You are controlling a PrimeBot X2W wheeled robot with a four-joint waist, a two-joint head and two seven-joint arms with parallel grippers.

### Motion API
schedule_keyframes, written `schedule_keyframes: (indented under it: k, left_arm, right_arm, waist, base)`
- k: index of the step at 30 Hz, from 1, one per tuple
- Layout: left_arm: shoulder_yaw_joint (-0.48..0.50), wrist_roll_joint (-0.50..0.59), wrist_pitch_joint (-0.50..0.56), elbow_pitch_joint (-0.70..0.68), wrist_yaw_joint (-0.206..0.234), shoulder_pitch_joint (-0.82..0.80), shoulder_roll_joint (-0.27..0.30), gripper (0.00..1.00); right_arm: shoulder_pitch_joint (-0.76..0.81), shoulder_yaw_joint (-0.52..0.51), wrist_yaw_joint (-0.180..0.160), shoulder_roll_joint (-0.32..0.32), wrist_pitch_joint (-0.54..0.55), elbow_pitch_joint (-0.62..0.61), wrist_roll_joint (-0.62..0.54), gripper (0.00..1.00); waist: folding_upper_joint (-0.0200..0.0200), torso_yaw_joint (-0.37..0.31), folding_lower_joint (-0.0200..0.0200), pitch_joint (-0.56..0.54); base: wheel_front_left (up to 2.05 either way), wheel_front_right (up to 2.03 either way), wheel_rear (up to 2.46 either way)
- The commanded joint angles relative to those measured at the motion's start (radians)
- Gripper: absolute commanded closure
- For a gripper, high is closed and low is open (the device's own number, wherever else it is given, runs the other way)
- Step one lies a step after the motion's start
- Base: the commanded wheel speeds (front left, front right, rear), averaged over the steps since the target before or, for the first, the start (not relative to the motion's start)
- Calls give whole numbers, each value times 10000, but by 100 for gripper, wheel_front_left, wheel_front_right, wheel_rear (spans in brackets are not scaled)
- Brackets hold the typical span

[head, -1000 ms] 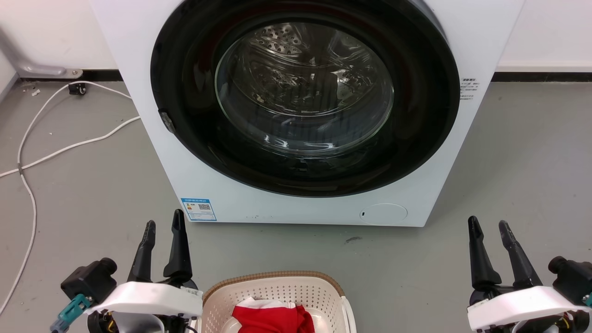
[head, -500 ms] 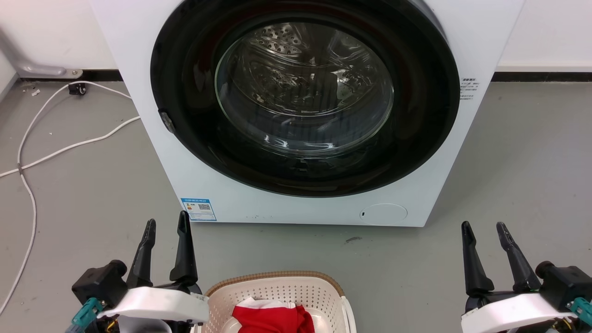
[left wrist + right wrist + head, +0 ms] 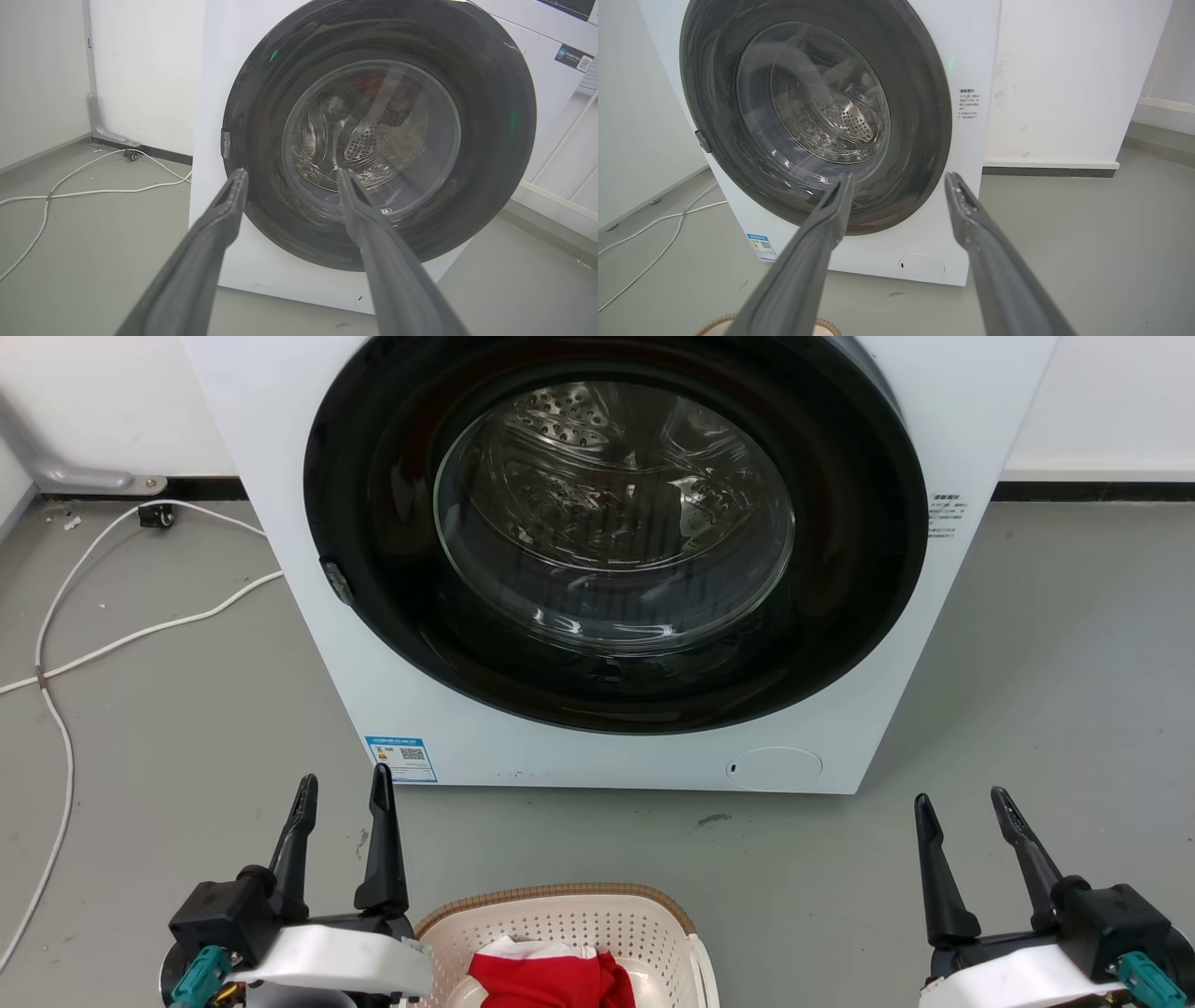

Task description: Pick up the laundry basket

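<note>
The laundry basket (image 3: 560, 924), cream-white with perforated walls and a brown rim, sits on the floor at the bottom middle of the head view, cut off by the frame edge; a red and white cloth (image 3: 551, 975) lies inside. A sliver of its brown rim (image 3: 712, 325) shows at the bottom of the right wrist view. My left gripper (image 3: 344, 782) stands open just left of the basket, fingers pointing at the washing machine. Far to the basket's right my right gripper (image 3: 962, 798) is open too. Both hold nothing. The left gripper (image 3: 289, 173) and right gripper (image 3: 901, 178) show spread fingers in their wrist views.
A white front-loading washing machine (image 3: 616, 560) with a shut dark round door stands right ahead. White cables (image 3: 56, 644) trail over the grey floor at the left. A wall with a dark skirting runs behind.
Both grippers have drawn inward and slightly lower in the head view: the left one shifted right toward the basket, the right one shifted left. The basket has not moved.
</note>
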Motion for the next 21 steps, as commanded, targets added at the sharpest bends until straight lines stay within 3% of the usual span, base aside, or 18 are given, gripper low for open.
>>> schedule_keyframes:
  k: [1, 21]
  left_arm:
    - [-36, 248, -91, -119, 3, 78, 25, 0]
    - [-101, 1796, -461, -122, 23, 287, 27, 0]
  right_arm:
    - [58, 21, -3, -26, -101, -122, -306, 0]
    - [285, 57, -3, -26, -464, -360, -1920, 0]
  waist:
    - [0, 7, 0, -5]
    - [0, -4, 0, -20]
  base:
    - [0, 0, 0]
    - [0, 0, 0]
